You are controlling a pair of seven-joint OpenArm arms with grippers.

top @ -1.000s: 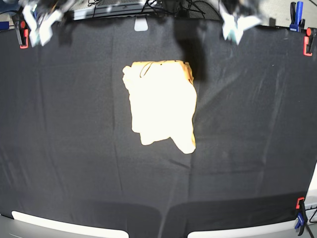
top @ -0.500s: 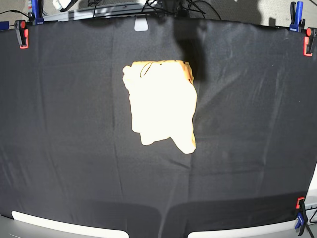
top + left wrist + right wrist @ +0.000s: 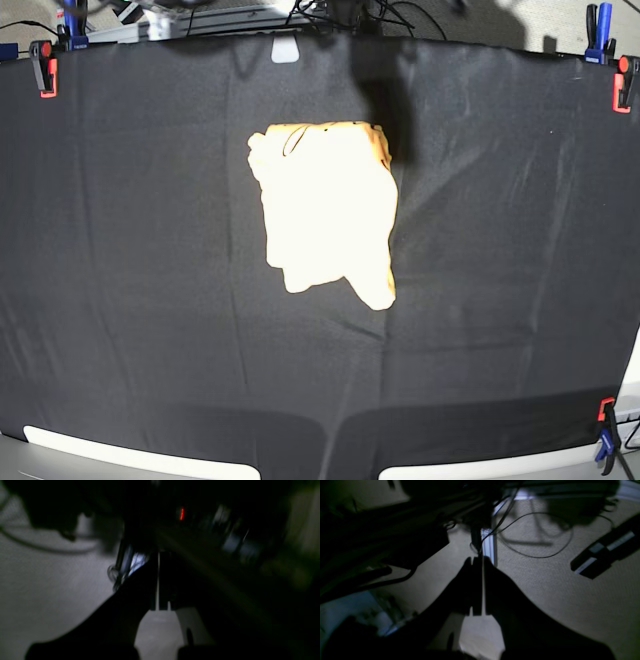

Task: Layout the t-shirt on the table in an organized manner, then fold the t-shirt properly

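Pressed together are the fingers of my black left gripper (image 3: 162, 605) and of my black right gripper (image 3: 480, 610), and I see no cloth between them. Both wrist cameras look over a grey floor (image 3: 545, 592) with thin dark cables, away from the shirt. On the wide matte black cloth table (image 3: 480, 300), the pale yellow-orange t-shirt (image 3: 325, 205) lies as a compact, uneven bundle, above the middle in the base view. Red-and-black clamps (image 3: 43, 68) grip the table edge.

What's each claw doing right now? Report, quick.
Left claw: closed, holding nothing.
Right claw: closed, holding nothing.
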